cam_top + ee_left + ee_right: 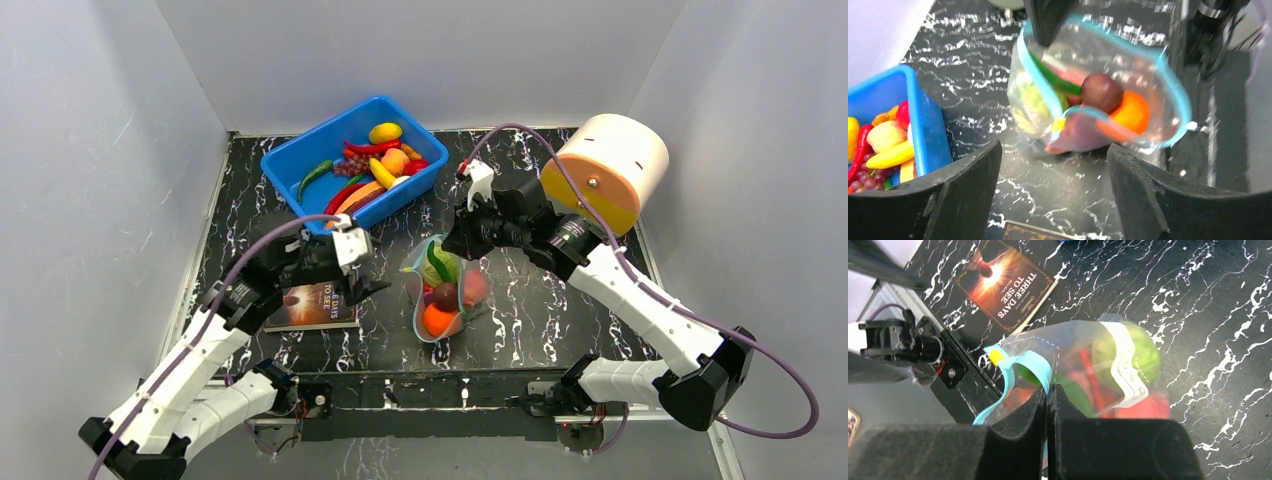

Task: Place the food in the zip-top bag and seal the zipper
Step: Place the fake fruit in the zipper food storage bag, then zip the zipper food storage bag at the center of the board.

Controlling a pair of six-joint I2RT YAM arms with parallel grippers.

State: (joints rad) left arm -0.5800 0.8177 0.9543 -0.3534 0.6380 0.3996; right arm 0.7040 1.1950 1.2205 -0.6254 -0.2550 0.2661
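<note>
Book (1005, 287) reads "THREE DAYS TO SEE" — right end effector (1048, 390) pinches zipper (1034, 369), left end effector (1054, 147) wide.

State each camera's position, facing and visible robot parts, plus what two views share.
Top external: above, behind, facing down at the table; left arm, right arm show.
Left wrist: on left arm, facing the zip-top bag; open left gripper shows.
Right wrist: on right arm, looking down; right gripper shut on the zipper.
Shared: that bag, both wrist views.
</note>
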